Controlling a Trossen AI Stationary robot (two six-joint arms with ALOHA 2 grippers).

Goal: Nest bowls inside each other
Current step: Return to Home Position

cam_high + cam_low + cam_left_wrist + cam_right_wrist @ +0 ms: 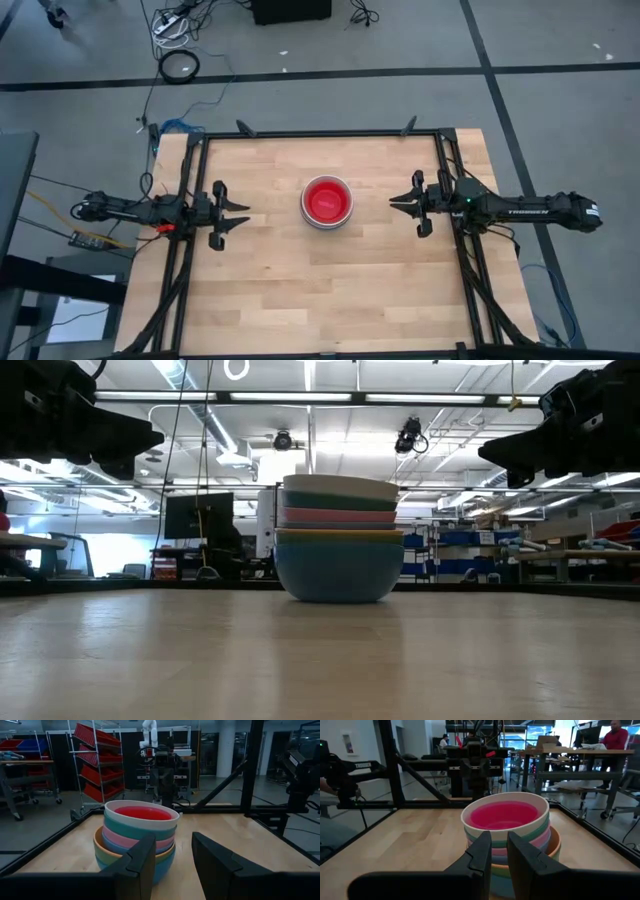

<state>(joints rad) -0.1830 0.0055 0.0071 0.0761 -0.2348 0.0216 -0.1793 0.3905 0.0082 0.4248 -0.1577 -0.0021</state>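
As the bowls [327, 203] sit nested in one stack, centred on table [300, 290] toward far edge, job looks done. Left gripper [238, 214] spread, right gripper [398, 203] narrowly apart, both empty, flanking stack well clear, prob. parked.

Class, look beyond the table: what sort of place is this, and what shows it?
Probably a robotics lab or workshop: racks of red bins, a white robot arm beyond the table, and long ceiling strip lights.

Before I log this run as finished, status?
Left pincer open, left side. Right pincer open, right side. Bowls nested in one stack, mid-table, between them. Nothing in the way.
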